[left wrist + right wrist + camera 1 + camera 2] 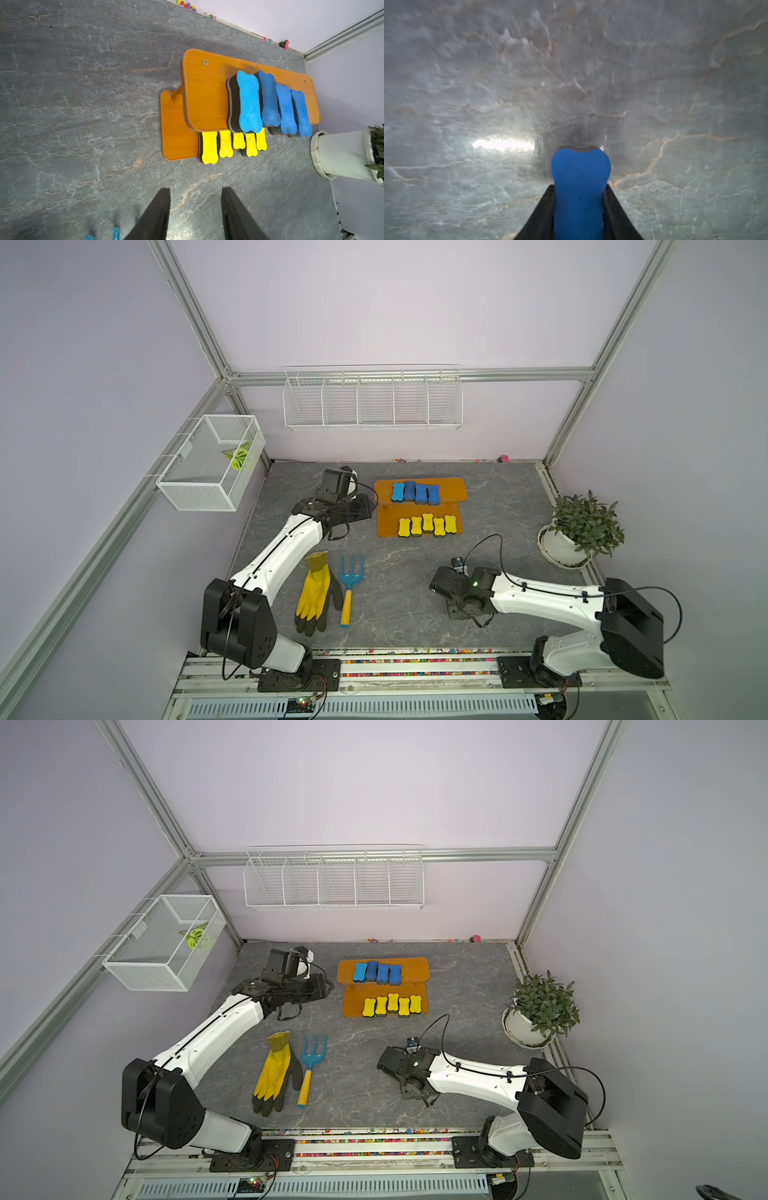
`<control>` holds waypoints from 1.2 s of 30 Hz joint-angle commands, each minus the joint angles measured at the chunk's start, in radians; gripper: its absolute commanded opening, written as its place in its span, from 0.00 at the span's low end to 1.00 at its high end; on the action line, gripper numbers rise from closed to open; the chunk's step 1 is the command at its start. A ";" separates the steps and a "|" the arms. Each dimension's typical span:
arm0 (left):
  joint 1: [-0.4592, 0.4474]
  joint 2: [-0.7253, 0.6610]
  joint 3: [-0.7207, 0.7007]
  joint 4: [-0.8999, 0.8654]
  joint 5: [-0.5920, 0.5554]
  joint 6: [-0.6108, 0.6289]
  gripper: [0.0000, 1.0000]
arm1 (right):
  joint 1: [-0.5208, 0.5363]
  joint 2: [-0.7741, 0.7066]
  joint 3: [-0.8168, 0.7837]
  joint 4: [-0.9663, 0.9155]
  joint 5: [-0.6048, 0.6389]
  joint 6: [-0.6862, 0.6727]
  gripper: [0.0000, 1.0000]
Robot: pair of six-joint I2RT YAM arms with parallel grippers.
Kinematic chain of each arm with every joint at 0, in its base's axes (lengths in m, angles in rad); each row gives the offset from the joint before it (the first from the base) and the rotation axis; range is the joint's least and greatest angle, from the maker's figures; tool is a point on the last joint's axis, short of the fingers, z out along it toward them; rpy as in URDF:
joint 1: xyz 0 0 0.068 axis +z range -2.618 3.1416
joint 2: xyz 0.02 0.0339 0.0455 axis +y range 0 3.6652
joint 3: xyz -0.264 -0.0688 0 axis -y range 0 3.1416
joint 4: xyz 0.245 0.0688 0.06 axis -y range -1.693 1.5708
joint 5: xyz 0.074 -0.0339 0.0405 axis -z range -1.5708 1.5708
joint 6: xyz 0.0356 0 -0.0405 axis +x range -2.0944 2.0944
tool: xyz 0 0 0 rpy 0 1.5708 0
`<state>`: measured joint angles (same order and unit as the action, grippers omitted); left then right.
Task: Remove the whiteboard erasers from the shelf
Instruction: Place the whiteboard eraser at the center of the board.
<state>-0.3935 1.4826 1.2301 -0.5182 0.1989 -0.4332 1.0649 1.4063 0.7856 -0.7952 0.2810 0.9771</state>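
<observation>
The orange-brown shelf (453, 489) stands at the back middle of the table. Several blue whiteboard erasers (415, 492) lie side by side on its upper tier, and several yellow ones (428, 525) on its lower tier. My left gripper (368, 506) hovers just left of the shelf. In the left wrist view it (195, 189) is open with only table between its fingers, and the shelf (207, 93) lies ahead. My right gripper (579, 186) is shut on a blue eraser (580, 166), low over the table in front of the shelf (461, 612).
A yellow glove (316, 593) and a blue hand rake (349, 585) lie at the front left. A potted plant (582, 531) stands at the right edge. A white wire rack (374, 402) hangs on the back wall, and a mesh basket (208, 464) on the left.
</observation>
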 commanded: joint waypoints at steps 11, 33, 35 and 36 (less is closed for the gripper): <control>-0.013 -0.004 -0.012 0.023 -0.012 0.005 0.46 | 0.121 -0.029 -0.121 0.072 -0.020 0.168 0.39; -0.016 0.011 0.025 -0.008 -0.033 -0.008 0.46 | 0.064 -0.040 0.114 -0.144 0.090 0.034 0.63; -0.018 0.022 0.038 -0.010 -0.025 -0.020 0.46 | 0.009 -0.044 0.167 -0.131 0.079 -0.025 0.63; -0.019 0.028 0.045 -0.011 -0.021 -0.025 0.45 | -0.018 -0.041 0.192 -0.119 0.073 -0.051 0.63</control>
<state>-0.4065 1.4876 1.2343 -0.5102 0.1799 -0.4389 1.1015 1.3796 0.9234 -0.8978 0.3401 1.0237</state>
